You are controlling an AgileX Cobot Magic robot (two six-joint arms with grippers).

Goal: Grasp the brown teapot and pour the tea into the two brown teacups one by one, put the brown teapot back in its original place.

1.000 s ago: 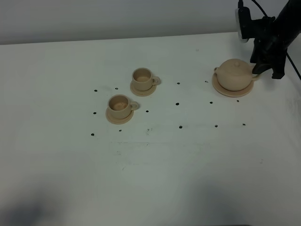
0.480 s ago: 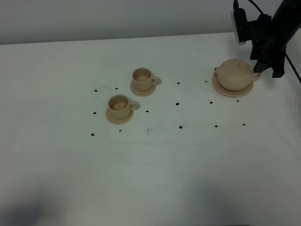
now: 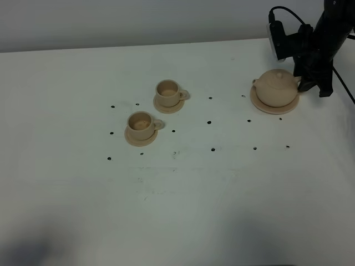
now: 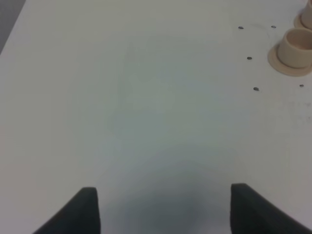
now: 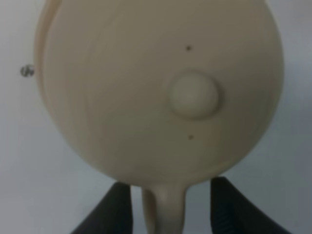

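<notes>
While the brown teapot (image 3: 275, 87) sits upright on its wide saucer (image 3: 265, 108) at the far right of the counter (image 3: 222, 194), the right gripper (image 3: 304, 82) has its jaws apart either side of the loop handle (image 5: 163, 209), so nothing is held. The two brown teacups (image 3: 168, 91) (image 3: 140, 123) stand well apart from it, and whether they hold tea cannot be told, so the pouring may be done or all ahead. The left gripper (image 4: 163, 209) hangs spread and empty.

one brown teapot (image 3: 275, 87) and two brown teacups (image 3: 168, 91) (image 3: 140, 123) on one table (image 3: 222, 194). three saucers (image 3: 274, 110) (image 3: 166, 108) (image 3: 138, 141): one wide, two small.
</notes>
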